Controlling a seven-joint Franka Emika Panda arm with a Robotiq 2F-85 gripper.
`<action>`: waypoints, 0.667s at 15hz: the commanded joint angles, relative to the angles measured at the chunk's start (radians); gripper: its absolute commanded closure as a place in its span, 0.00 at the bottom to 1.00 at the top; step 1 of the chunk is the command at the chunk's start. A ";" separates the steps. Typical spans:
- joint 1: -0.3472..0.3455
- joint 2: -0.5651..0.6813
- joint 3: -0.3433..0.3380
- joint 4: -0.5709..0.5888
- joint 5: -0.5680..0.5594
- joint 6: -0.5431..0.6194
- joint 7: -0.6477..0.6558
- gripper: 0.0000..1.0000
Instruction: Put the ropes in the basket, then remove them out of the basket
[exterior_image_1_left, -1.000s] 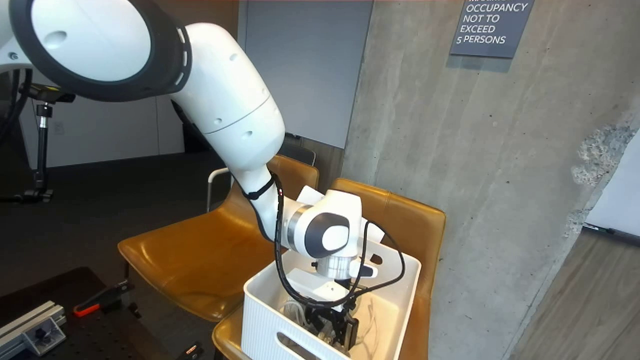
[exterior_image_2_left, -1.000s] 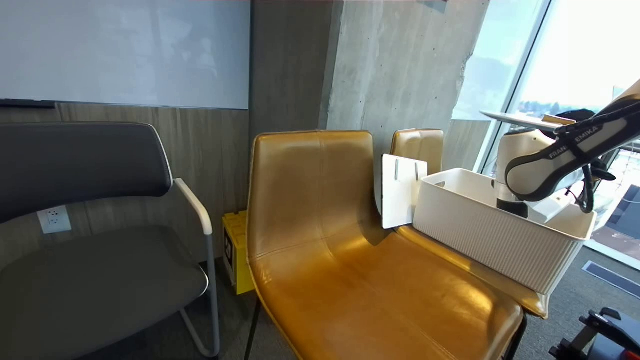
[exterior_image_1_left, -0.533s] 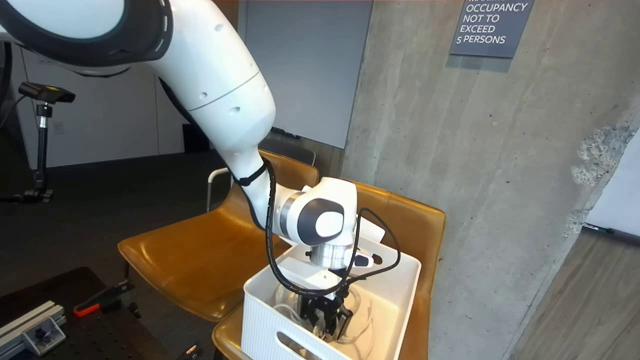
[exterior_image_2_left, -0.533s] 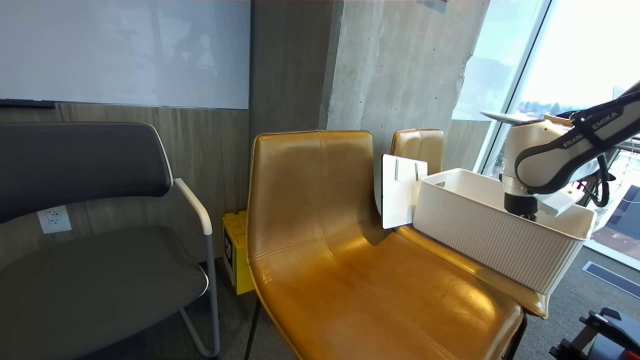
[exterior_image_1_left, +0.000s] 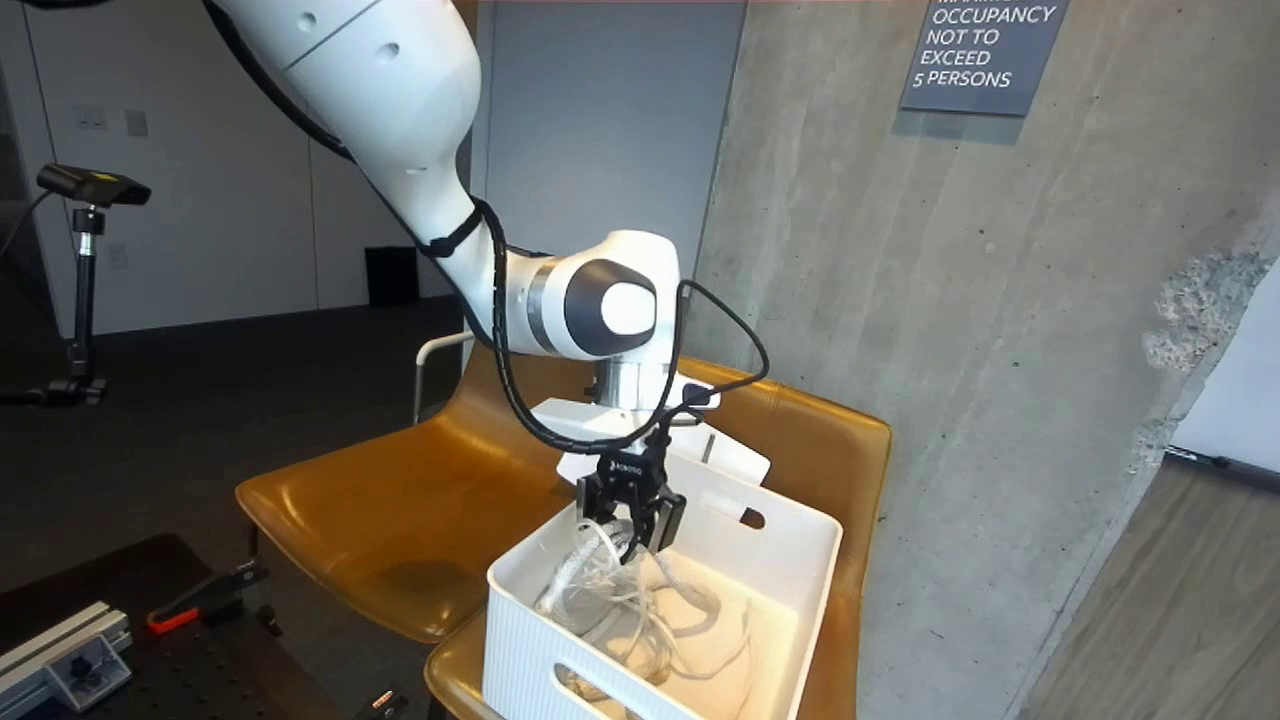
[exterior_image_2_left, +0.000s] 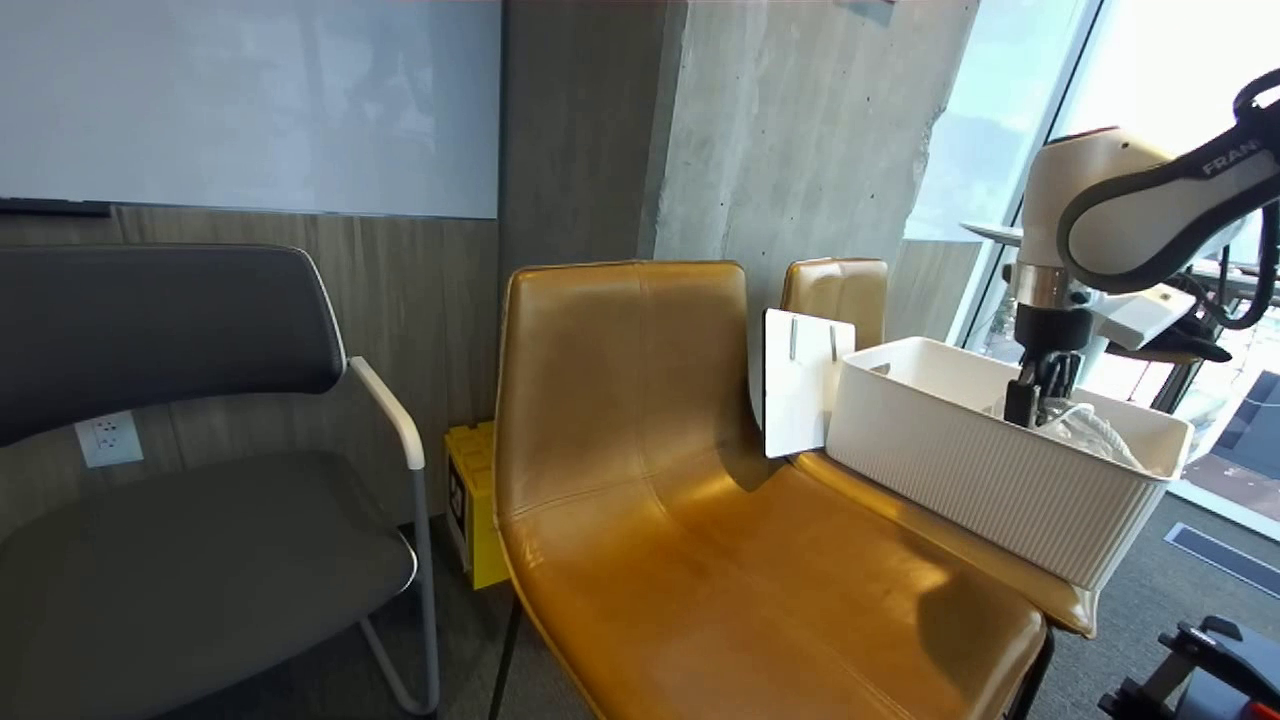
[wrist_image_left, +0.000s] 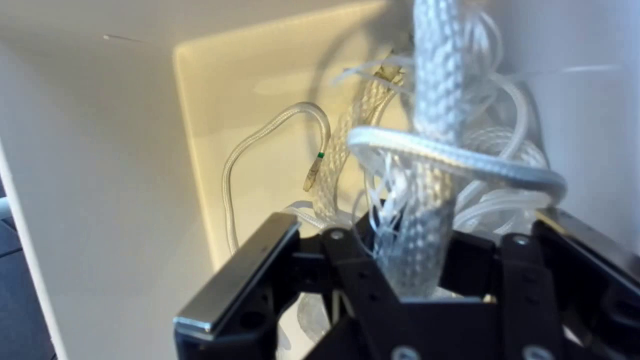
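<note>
- Presently, the gripper (exterior_image_1_left: 625, 528) is hanging over the white basket (exterior_image_1_left: 525, 640), its tips reaching the line of the near rim in an exterior view.
- Its jaws are clamping a thick braided rope (wrist_image_left: 437, 75), which is running between them in the wrist view; loose strands are partly hiding the grip.
- Just beside one finger, a thin loop (wrist_image_left: 460, 155) is crossing over that rope.
- Below, the other ropes (exterior_image_1_left: 650, 655) are lying tangled inside the basket, bunching toward its side facing the dark bench (exterior_image_1_left: 210, 665).
- One thin cord (wrist_image_left: 272, 124), showing a green band near its end, is curling across the basket floor.
- Beyond the bench edge, a tan chair (exterior_image_1_left: 860, 450) is holding the basket; a second tan chair (exterior_image_1_left: 350, 500) is standing beside it, nearer the bench's far corner.
- Just beside the basket's end, a white panel (exterior_image_2_left: 800, 400) is standing tilted.
- By the bench's far corner, a red-and-black tool (exterior_image_1_left: 205, 602) is lying at the edge facing the chairs, while a metal profile (exterior_image_1_left: 60, 645) is resting farther in.
- Well apart from the basket, a dark grey chair (exterior_image_2_left: 170, 570) and a yellow box (exterior_image_2_left: 485, 530) are standing near the panelled wall (exterior_image_2_left: 430, 300).
- High on the concrete wall (exterior_image_1_left: 950, 300), an occupancy sign (exterior_image_1_left: 985, 55) is hanging.
</note>
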 joint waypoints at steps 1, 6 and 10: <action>0.045 -0.150 0.011 -0.035 -0.046 -0.082 0.033 1.00; 0.114 -0.254 0.082 0.026 -0.069 -0.181 0.058 1.00; 0.185 -0.282 0.167 0.106 -0.068 -0.242 0.087 1.00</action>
